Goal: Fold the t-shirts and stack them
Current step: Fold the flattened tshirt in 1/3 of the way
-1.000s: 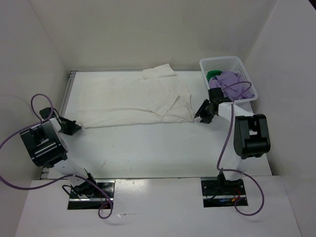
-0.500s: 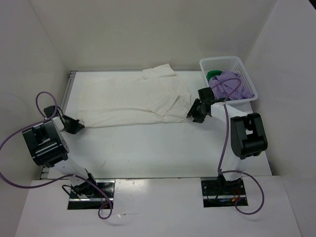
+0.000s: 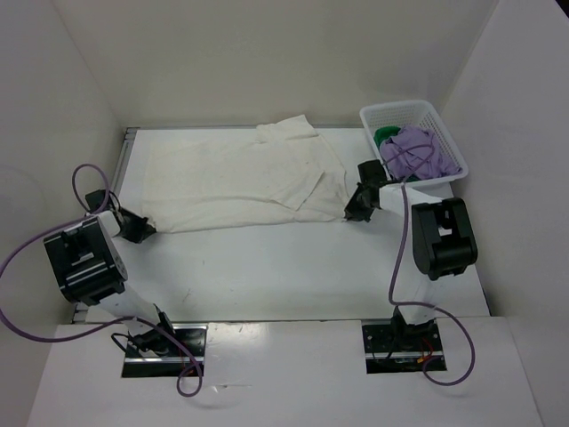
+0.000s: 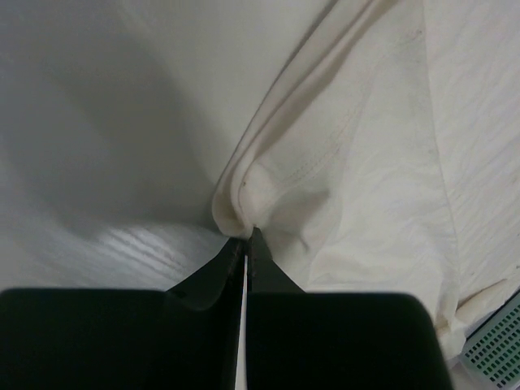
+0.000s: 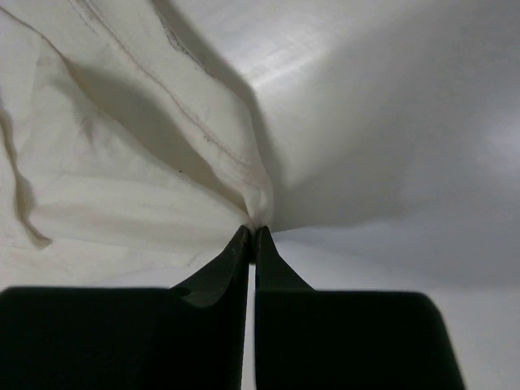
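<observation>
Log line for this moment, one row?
phase: corner grasp | left pincer: shut on white t-shirt, near-left corner | right pincer: shut on near-right corner | basket: lavender t-shirt, green t-shirt inside

black-and-white arms (image 3: 443, 238) trailing purple cables (image 3: 396, 280) (loosely looped)

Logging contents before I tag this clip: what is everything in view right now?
cream t-shirt: one, off-white, spread flat on the table's far half
lavender t-shirt: one, purple, heaped in the basket
green t-shirt: one, bright green, in the basket beside the lavender one
basket: one, white lattice, far right corner
table: one, white
left tool: one, black, shut on the cream t-shirt's near left corner
right tool: one, black, shut on its near right corner
</observation>
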`<action>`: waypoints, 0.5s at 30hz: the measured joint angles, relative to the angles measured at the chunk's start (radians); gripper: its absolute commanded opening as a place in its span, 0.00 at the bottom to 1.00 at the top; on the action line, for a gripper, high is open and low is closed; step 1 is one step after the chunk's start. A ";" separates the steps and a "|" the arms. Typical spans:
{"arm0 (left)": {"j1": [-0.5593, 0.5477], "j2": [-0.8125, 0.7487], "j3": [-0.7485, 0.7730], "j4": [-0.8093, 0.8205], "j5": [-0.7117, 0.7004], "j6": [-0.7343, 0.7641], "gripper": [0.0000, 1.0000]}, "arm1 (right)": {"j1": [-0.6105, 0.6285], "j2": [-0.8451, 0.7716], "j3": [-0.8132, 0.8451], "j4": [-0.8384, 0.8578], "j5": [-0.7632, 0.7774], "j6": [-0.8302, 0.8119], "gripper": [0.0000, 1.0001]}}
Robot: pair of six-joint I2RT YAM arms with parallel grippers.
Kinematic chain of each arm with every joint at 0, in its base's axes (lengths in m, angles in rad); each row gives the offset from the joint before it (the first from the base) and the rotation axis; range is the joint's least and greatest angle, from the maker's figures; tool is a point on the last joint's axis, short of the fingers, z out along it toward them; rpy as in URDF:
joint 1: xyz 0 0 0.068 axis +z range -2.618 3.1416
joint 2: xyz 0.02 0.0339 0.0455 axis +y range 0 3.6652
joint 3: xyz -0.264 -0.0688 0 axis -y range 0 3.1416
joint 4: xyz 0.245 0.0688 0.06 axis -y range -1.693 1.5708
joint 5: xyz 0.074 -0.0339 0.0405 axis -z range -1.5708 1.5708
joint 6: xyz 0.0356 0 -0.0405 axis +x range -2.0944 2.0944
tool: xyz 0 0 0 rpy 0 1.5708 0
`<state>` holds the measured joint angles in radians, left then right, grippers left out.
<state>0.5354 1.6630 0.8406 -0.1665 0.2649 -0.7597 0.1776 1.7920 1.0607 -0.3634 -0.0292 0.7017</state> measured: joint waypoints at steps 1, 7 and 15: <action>-0.001 -0.008 -0.005 -0.010 -0.002 0.002 0.00 | -0.007 -0.018 -0.019 -0.002 0.000 0.000 0.01; -0.002 -0.148 -0.077 -0.126 -0.011 0.012 0.00 | -0.091 -0.299 -0.183 -0.171 -0.033 0.008 0.01; -0.002 -0.319 -0.127 -0.309 -0.021 -0.006 0.00 | -0.102 -0.580 -0.205 -0.391 -0.090 0.021 0.13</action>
<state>0.5331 1.3437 0.7139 -0.4759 0.2436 -0.7658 0.0757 1.2121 0.8558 -0.7540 -0.1188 0.7231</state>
